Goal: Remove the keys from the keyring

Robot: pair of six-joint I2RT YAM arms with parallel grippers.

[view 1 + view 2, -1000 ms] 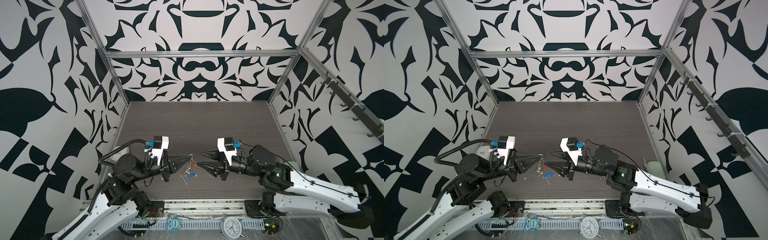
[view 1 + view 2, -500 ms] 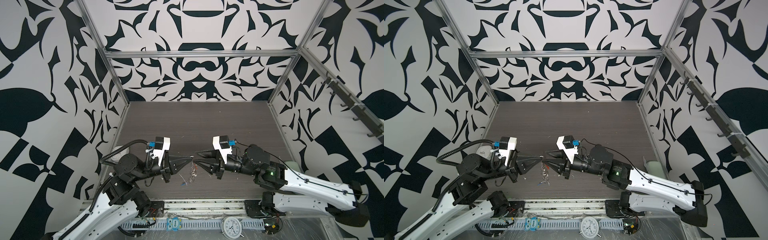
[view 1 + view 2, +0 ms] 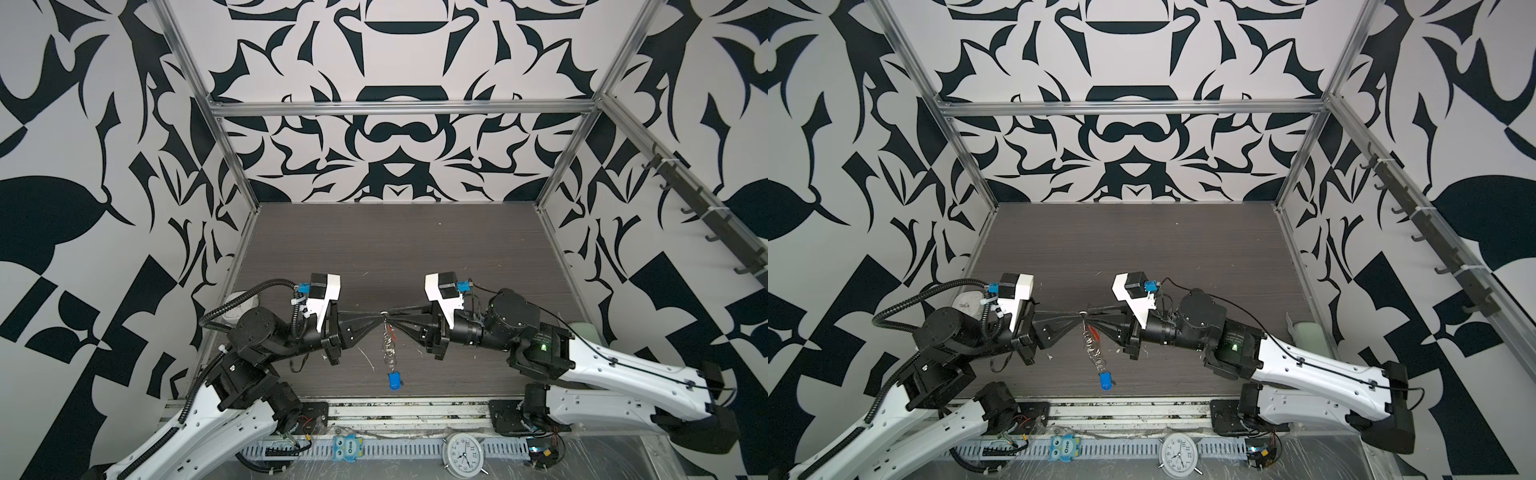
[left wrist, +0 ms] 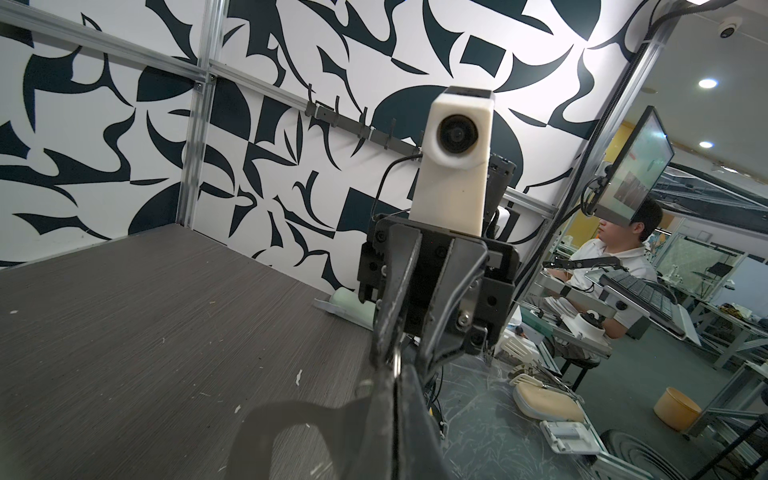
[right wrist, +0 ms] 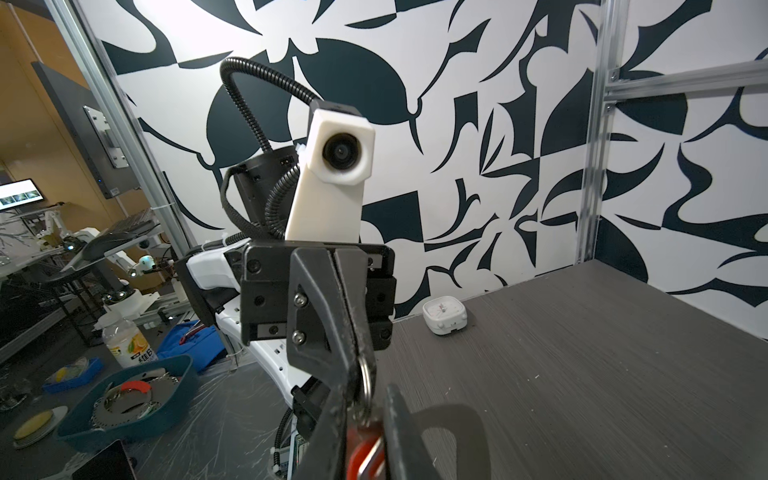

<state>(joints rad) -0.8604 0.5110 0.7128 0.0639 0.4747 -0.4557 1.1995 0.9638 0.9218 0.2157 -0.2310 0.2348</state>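
Both grippers meet tip to tip above the front middle of the table in both top views. My left gripper (image 3: pixel 379 326) (image 4: pixel 395 374) is shut on a silver ring (image 5: pixel 365 378). From that ring the keyring (image 3: pixel 388 347) (image 3: pixel 1094 353) hangs down as a string of silver clips. At its bottom end is the key with the blue tag (image 3: pixel 395 380) (image 3: pixel 1105 380). My right gripper (image 3: pixel 395 323) (image 5: pixel 371 399) has its fingers closing on both sides of the key with the red-orange tag (image 5: pixel 365 451) (image 3: pixel 1095 332), just below the ring. The key blades are too small to make out.
A small white square clock (image 5: pixel 444 313) (image 3: pixel 239 301) stands at the table's left edge. A pale green object (image 3: pixel 582 330) lies at the right edge. On the front rail are a round alarm clock (image 3: pixel 461 453) and a blue owl figure (image 3: pixel 347 449). The dark table (image 3: pixel 395 249) stretches behind the grippers.
My right gripper has moved left to meet the left gripper's tips, and its jaws have narrowed around the red-orange tag. The left gripper has stayed shut and nearly still.
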